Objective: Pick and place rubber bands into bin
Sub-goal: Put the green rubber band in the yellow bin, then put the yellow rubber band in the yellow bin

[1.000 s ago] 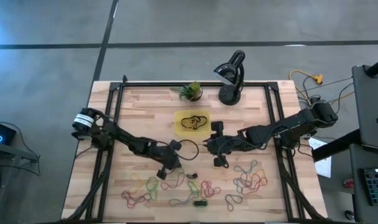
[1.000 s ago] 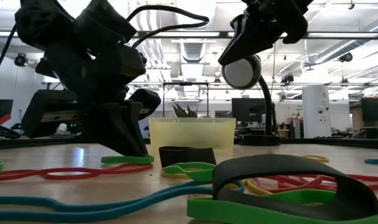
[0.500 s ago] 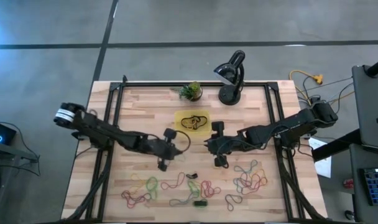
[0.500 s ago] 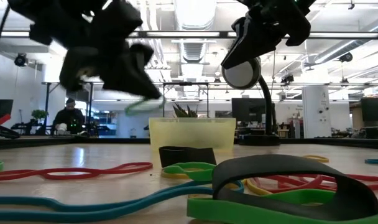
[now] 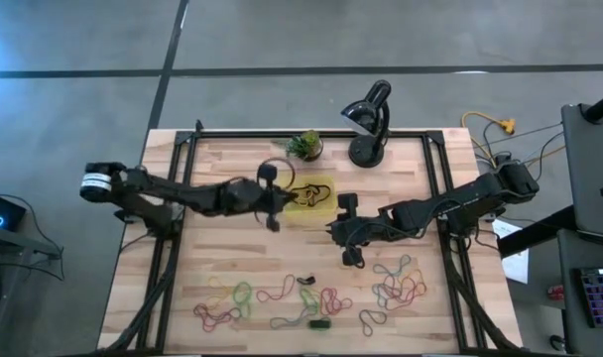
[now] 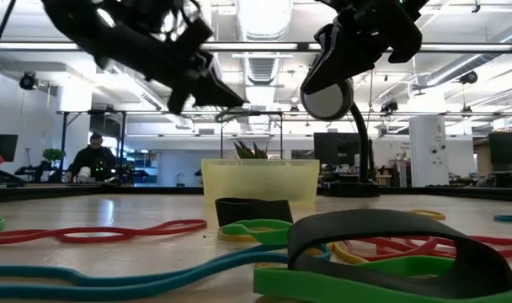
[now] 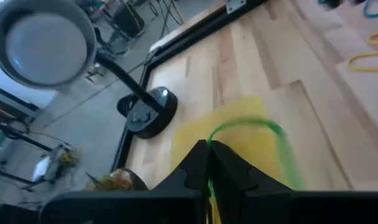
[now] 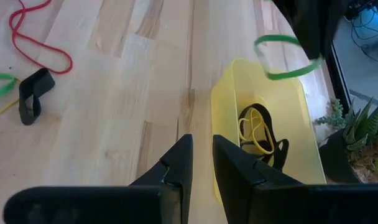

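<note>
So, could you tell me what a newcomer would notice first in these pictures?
Probably the left gripper, jaws shut on a green rubber band that dangles just over the yellow bin at the table's middle. Next, the colourful tangle of rubber bands strewn along the table's near edge. The right gripper waits beside the bin, holding nothing I can see.
</note>
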### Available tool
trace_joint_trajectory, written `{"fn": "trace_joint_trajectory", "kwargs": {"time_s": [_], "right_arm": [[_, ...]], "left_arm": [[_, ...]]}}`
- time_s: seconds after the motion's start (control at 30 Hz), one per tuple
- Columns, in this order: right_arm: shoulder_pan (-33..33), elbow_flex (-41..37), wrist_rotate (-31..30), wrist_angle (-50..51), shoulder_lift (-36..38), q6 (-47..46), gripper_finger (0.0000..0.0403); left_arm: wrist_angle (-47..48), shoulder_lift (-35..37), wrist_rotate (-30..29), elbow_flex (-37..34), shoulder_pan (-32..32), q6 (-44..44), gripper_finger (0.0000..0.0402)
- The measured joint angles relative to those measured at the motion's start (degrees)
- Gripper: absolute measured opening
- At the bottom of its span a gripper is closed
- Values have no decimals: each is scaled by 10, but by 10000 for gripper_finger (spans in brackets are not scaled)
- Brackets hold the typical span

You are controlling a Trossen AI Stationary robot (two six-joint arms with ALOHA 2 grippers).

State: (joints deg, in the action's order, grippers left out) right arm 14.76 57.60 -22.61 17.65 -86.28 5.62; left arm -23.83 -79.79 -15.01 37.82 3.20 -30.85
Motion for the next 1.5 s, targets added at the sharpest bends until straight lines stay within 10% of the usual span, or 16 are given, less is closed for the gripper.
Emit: {"fn": "trace_joint_trajectory", "kwargs": {"time_s": [0.77, 1.5], "right_arm": [[0, -1, 0, 2, 0, -11, 57], [5, -125, 119, 0, -1, -209, 56]], "left_arm": [[-31, -145, 70, 53, 103, 64, 50], [235, 47, 72, 1, 24, 110, 105]]}}
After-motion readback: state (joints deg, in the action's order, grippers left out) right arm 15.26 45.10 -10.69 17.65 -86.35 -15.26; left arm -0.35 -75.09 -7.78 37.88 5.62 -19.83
